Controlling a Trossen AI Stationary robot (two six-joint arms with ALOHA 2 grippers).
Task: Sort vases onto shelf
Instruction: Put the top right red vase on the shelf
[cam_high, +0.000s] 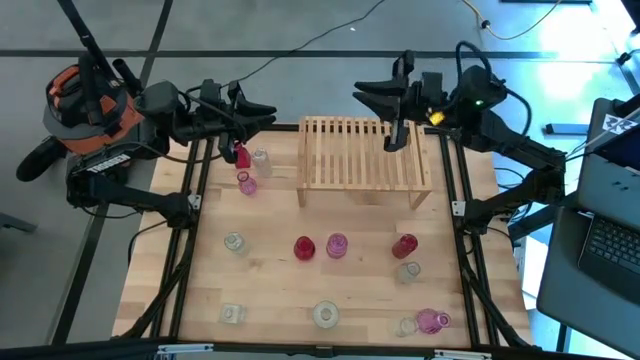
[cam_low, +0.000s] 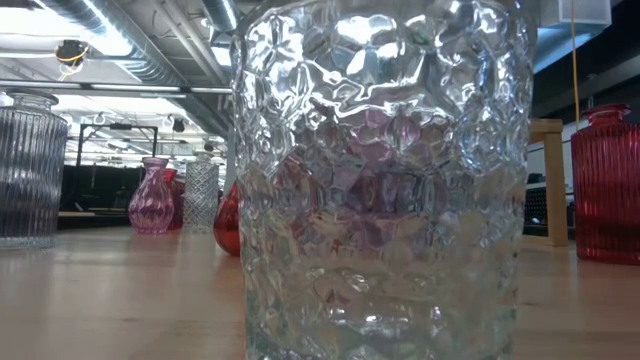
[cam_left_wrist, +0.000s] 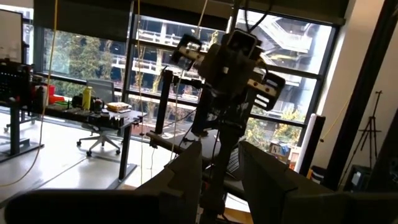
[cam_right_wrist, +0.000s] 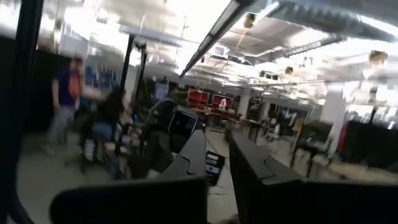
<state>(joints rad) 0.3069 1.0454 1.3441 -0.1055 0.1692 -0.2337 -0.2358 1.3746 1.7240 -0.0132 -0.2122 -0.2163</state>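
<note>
The light wood slatted shelf (cam_high: 365, 160) stands at the table's far middle. Small glass vases stand upright on their bases on the tabletop. A red one (cam_high: 241, 153), a clear one (cam_high: 261, 160) and a pink one (cam_high: 247, 183) are left of the shelf. Red (cam_high: 304, 247), pink (cam_high: 337, 245) and red (cam_high: 404, 245) vases stand mid-table, and several more stand nearer. My left gripper (cam_high: 268, 112) (cam_left_wrist: 219, 149) hangs open above the far left edge. My right gripper (cam_high: 362, 93) (cam_right_wrist: 216, 137) hangs open above the shelf's far edge. The two grippers face each other, and both hold nothing.
In the low view a large clear dimpled vase (cam_low: 380, 180) fills the middle of the picture. Beside it show a ribbed clear vase (cam_low: 25, 170), a pink vase (cam_low: 152, 195) and a red vase (cam_low: 605, 185). A laptop (cam_high: 610, 240) sits off the table's right side. People stand in the room beyond.
</note>
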